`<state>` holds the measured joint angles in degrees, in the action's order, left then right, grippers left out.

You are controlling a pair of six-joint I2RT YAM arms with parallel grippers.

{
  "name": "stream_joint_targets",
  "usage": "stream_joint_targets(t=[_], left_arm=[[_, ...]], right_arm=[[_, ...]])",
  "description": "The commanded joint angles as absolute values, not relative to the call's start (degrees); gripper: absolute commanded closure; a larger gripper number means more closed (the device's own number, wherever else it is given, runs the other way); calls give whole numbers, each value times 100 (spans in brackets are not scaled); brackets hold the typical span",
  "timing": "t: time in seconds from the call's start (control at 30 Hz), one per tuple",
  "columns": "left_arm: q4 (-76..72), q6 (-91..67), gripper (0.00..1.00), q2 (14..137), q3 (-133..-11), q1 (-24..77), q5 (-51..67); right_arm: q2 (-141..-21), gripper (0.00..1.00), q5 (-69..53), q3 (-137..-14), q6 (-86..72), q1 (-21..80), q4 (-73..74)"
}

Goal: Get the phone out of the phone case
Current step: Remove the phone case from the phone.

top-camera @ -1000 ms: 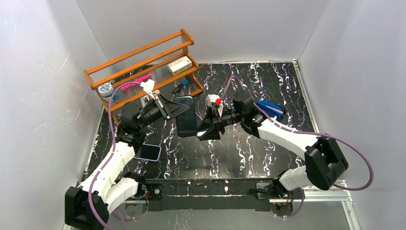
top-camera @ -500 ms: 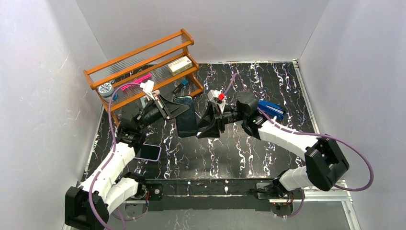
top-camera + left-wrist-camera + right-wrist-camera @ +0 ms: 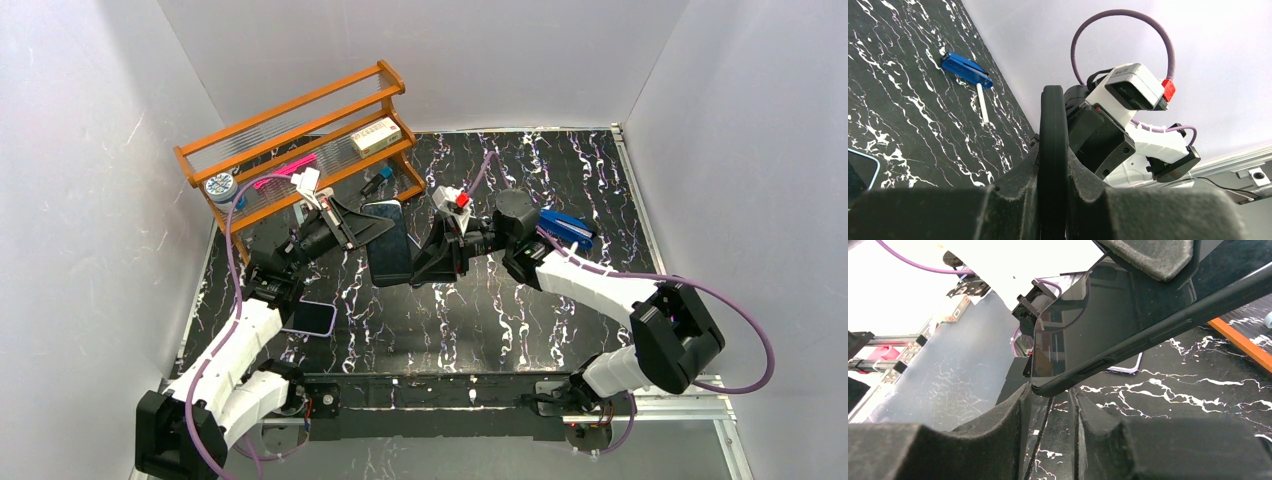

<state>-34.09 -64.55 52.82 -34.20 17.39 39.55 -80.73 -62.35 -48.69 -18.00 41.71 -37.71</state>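
Note:
A phone in a black case (image 3: 388,250) is held above the table, tilted. My left gripper (image 3: 372,228) is shut on its far edge; in the left wrist view the case (image 3: 1053,130) stands edge-on between the left gripper's (image 3: 1053,170) pads. My right gripper (image 3: 426,268) is at the phone's right side. In the right wrist view its jaws (image 3: 1050,402) stand a little apart, and the lower corner of the cased phone (image 3: 1083,340) sits right at their mouth, not clamped. The glossy screen faces the right wrist camera.
A second phone with a lilac rim (image 3: 312,318) lies on the table under the left arm. A blue stapler-like tool (image 3: 566,228) lies behind the right arm. An orange wooden rack (image 3: 300,135) with small items stands at the back left. White walls enclose the table.
My right gripper has risen a little and its jaws have come closer together. The left gripper and the phone have stayed about where they were.

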Motion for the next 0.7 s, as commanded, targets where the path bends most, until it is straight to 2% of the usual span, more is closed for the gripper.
stream_joint_targets(t=[0.0,0.3,0.67], left_arm=[[-3848,-6710,100,5120,-3460,1785,3887],[-3885,-7176,100,5139,-3476,1895,3886],[-3878,-7466,100,5104,-3275,2295,3564]], right_arm=[[-8124,63,-6322,-5065,-1783,4202,-4129],[-8088,84,-6177,-5034,-1155,4204,-4106],[-8044,94,-5287,-5436,-423,4209,-3305]])
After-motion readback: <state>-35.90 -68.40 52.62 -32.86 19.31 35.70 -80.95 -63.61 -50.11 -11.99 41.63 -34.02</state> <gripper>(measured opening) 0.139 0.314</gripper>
